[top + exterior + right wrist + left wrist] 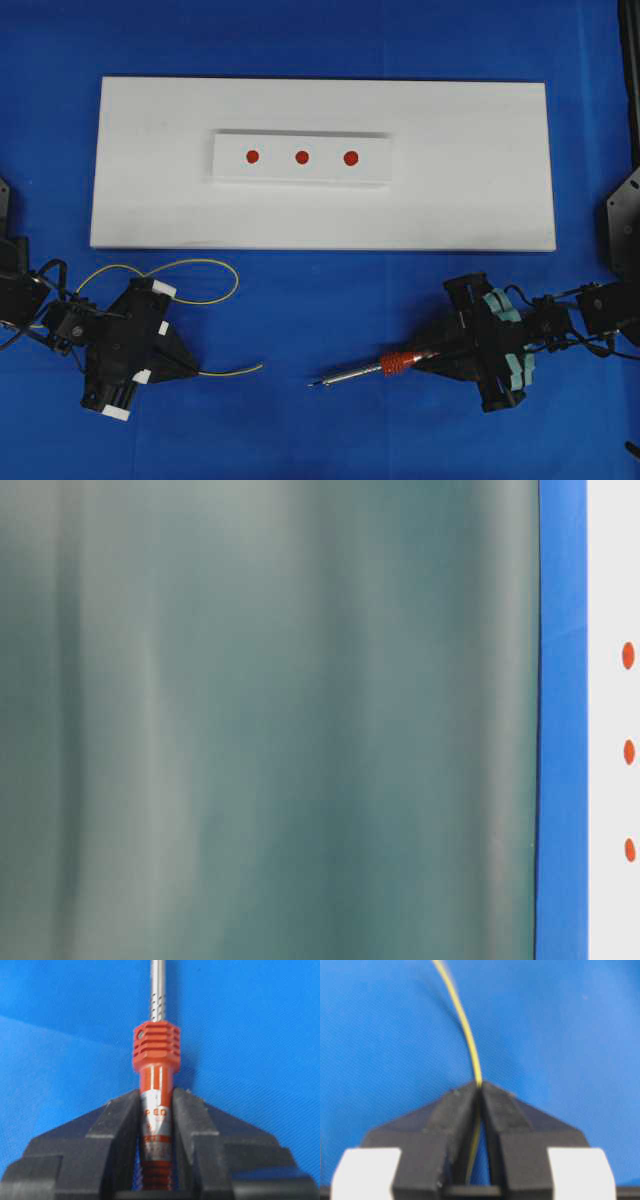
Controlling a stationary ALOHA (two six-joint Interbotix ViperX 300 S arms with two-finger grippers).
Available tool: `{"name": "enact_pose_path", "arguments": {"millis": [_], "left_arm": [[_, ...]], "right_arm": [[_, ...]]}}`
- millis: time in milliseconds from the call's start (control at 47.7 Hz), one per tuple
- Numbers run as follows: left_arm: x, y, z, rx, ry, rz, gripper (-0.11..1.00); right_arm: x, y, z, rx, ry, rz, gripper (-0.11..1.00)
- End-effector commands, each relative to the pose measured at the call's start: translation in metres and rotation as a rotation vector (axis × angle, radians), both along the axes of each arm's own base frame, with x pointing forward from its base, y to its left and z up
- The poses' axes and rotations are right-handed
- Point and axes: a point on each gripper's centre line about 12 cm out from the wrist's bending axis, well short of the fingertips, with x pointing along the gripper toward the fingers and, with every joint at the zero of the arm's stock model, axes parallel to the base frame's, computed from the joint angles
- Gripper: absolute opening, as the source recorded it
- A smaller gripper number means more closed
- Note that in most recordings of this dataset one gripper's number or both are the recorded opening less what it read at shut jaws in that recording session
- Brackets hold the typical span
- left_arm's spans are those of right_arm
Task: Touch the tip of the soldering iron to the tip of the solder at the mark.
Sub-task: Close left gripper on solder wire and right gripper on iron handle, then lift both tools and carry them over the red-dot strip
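My left gripper is shut on the solder, a thin yellow wire whose free end pokes out to the right over the blue cloth; the rest loops behind the gripper. On the right, my right gripper is shut on the soldering iron at its red-orange handle. Its silver shaft points left, tip low over the cloth. Three red marks sit on a small white block on the white board, far from both tips.
The white board lies across the back of the blue cloth. In the table-level view a blurred grey-green surface fills most of the picture, with the red marks at its right edge. In the overhead view black arm parts stand at both side edges.
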Motion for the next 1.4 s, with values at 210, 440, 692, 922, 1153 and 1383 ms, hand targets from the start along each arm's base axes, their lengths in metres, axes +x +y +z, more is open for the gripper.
{"name": "enact_pose_path", "arguments": {"millis": [210,440,692,922,1153,1383], "left_arm": [[0.006,-0.007,0.011,-0.016,-0.028,-0.011,0.03],[0.016,-0.013,0.036,-0.012,0.001,-0.004,0.03],[0.024,-0.013,0.090,0.007,0.045,0.007,0.03],[0.028,-0.012,0.125,0.015,0.056,0.013,0.03],[0.031,-0.002,0.131,0.038,0.094,0.040,0.03],[0.043,0.018,0.135,0.033,0.090,0.108,0.03]], "right_arm": [[0.005,-0.001,0.011,0.024,-0.036,-0.014,0.06],[0.004,-0.003,0.043,0.062,-0.006,-0.010,0.06],[0.000,-0.013,0.092,0.076,0.102,0.016,0.06],[-0.002,-0.021,0.138,0.082,0.128,0.049,0.06],[0.000,-0.035,0.140,0.073,0.173,0.017,0.06],[0.002,-0.049,0.138,0.058,0.199,-0.019,0.06]]}}
